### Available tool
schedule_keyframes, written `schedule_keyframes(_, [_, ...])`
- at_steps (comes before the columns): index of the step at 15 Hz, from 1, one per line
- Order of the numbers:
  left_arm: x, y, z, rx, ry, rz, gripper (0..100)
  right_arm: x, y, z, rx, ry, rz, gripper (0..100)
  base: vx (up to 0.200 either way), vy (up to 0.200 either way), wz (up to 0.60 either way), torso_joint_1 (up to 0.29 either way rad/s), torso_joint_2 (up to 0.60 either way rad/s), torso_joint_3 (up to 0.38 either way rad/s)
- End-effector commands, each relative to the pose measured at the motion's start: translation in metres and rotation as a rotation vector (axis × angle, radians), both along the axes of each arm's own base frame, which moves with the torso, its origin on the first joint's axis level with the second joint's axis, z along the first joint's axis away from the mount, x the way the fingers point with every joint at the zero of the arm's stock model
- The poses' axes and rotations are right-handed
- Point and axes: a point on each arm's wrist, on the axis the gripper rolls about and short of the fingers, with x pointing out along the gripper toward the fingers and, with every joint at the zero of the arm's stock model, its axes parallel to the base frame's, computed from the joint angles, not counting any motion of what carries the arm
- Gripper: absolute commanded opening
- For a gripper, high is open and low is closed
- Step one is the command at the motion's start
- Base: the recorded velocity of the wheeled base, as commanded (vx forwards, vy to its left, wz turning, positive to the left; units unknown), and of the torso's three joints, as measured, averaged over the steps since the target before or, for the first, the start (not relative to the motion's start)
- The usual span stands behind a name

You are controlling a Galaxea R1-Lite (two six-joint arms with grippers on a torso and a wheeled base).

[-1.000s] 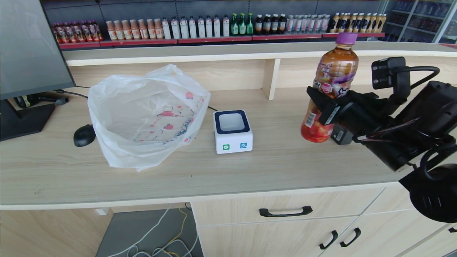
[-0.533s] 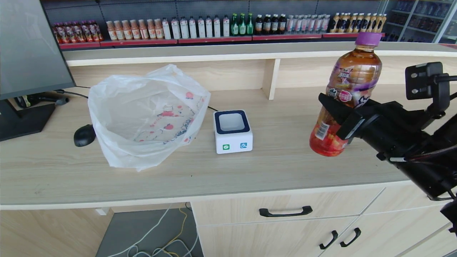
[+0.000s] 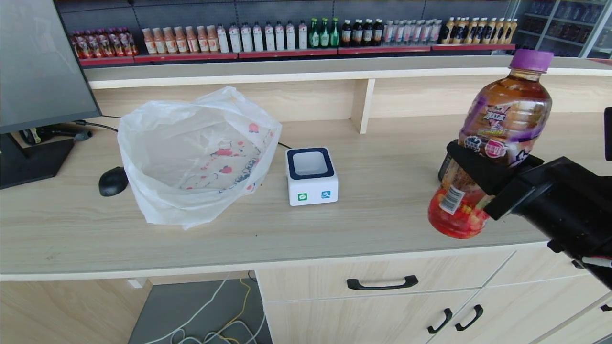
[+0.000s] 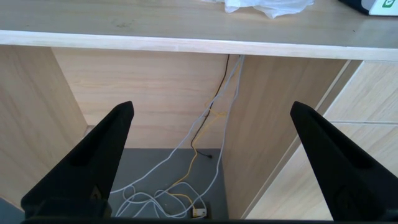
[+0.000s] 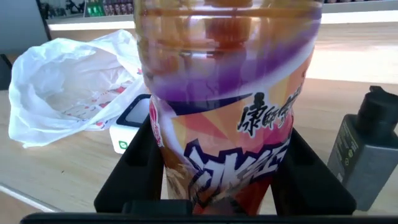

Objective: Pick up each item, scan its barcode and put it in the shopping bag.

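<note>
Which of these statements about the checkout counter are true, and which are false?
1. The right gripper is shut on the purple-capped bottle. True.
2. The scanner stands between the shopping bag and the bottle. True.
3. The bottle lies inside the shopping bag. False: it is held in the right gripper, to the right of the scanner.
4. The left gripper is open and holds nothing. True.
5. The shopping bag lies folded flat. False: it stands open on the counter.
6. The scanner is tipped on its side. False: its window faces up.
</note>
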Motion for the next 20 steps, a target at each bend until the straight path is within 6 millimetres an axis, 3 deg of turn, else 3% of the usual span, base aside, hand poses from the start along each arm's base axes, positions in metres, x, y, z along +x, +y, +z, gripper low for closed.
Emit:
schedule_keyframes(1, [0.000, 0.000, 0.000, -0.002, 0.000, 0.000, 100, -0.011, 0.013, 0.000, 0.034, 0.018, 0.092, 0, 0.000, 0.000, 0.00, 0.000, 0.00, 0.000])
schedule_keyframes(2, [0.000, 0.000, 0.000, 0.000, 0.000, 0.000, 100, -0.015, 0.021, 0.000, 0.078, 0.045, 0.152, 0, 0.000, 0.000, 0.00, 0.000, 0.00, 0.000])
schedule_keyframes(14, [0.000, 0.000, 0.000, 0.000, -0.002, 0.000, 100, -0.020, 0.033, 0.009, 0.322, 0.181, 0.637, 0, 0.000, 0.000, 0.00, 0.000, 0.00, 0.000])
schedule_keyframes(20, [0.000, 0.000, 0.000, 0.000, -0.002, 0.000, 100, -0.023, 0.065, 0.005, 0.400, 0.174, 0.799, 0, 0.000, 0.000, 0.00, 0.000, 0.00, 0.000])
